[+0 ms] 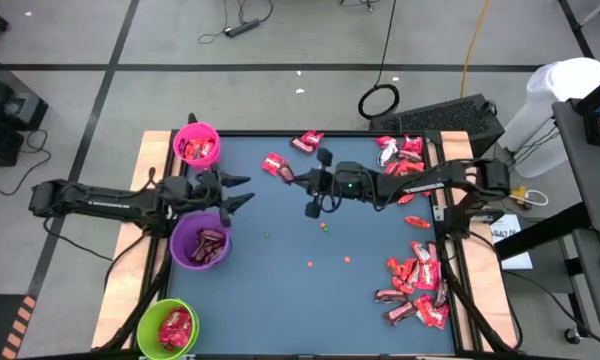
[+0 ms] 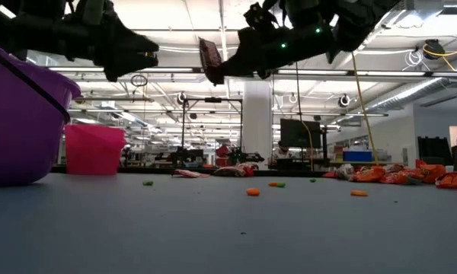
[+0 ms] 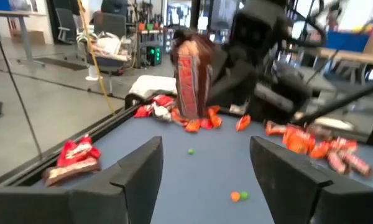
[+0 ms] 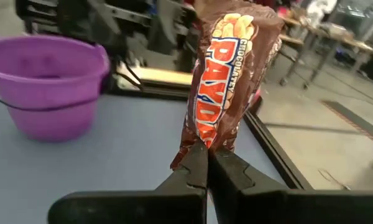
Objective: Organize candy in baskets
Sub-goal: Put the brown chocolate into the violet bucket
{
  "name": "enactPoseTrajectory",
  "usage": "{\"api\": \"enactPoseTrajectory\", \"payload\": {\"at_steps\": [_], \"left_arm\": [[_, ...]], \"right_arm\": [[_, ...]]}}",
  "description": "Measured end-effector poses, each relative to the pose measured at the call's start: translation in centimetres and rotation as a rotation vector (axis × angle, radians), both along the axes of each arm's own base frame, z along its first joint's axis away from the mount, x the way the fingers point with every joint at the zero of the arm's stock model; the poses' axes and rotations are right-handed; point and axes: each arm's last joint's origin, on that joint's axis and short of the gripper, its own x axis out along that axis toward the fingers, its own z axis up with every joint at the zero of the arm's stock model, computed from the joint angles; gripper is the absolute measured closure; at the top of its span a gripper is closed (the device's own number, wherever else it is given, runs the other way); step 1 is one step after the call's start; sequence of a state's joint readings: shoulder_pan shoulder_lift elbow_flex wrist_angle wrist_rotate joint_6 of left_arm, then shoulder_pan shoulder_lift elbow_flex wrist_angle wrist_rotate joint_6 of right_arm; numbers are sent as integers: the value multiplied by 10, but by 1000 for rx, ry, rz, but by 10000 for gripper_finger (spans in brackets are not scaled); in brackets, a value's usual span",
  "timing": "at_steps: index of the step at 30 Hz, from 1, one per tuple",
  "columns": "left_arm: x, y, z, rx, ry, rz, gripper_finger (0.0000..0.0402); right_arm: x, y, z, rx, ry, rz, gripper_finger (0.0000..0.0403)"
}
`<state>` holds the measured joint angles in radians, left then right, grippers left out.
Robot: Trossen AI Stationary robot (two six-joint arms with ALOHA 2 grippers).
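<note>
Overhead, brown candy bar (image 4: 230,74) plainly visible in right end effector (image 4: 206,163).

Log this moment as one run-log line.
right gripper: shut on brown candy bar, raised mid-table | left gripper: open, empty, facing it | purple basket: beneath left gripper

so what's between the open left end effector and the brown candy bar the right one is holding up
Nothing: in the left wrist view, only air separates the left end effector from the brown candy bar; bare table with small specks lies below.
</note>
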<state>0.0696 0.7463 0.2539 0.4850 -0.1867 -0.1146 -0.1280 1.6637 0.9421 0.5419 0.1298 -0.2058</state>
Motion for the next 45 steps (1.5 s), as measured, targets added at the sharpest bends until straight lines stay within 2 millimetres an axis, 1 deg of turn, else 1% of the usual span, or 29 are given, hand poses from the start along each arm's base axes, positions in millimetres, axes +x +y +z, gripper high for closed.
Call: {"api": "enactPoseTrajectory", "payload": {"at_steps": [3,7,13,17,19,23,28,30,32,35,37,41,43,45], "left_arm": [[6,0,1,-6,-45,0,155],[14,1,0,2,-73,0,155],[30,2,3,0,-53,0,155],[40,3,6,0,-36,0,155],[45,3,6,8,-26,0,155],[53,4,9,88,4,1,155],[62,4,13,97,-23,2,160],[66,4,14,97,-24,-18,173],[68,4,14,103,-19,-43,195],[70,4,14,125,-11,-49,237],[70,4,13,129,-6,-51,269],[70,3,13,154,4,-54,327],[70,3,13,173,10,-55,349],[68,3,14,174,20,-56,360]], "right_arm": [[7,3,-8,4,-31,14,403],[15,9,-14,7,-95,31,403],[21,13,-19,-1,-171,43,403],[24,12,-25,-6,-178,42,403],[24,12,-26,-7,-184,42,403],[24,13,-25,-2,-191,60,403],[25,16,-24,2,-207,121,403],[25,16,-24,11,-206,120,403],[25,16,-24,22,-208,119,403],[25,16,-23,21,-213,120,402],[25,16,-23,29,-215,121,395],[25,16,-23,65,-220,118,353],[24,17,-22,68,-204,120,324],[19,19,-15,55,-159,121,293]]}}
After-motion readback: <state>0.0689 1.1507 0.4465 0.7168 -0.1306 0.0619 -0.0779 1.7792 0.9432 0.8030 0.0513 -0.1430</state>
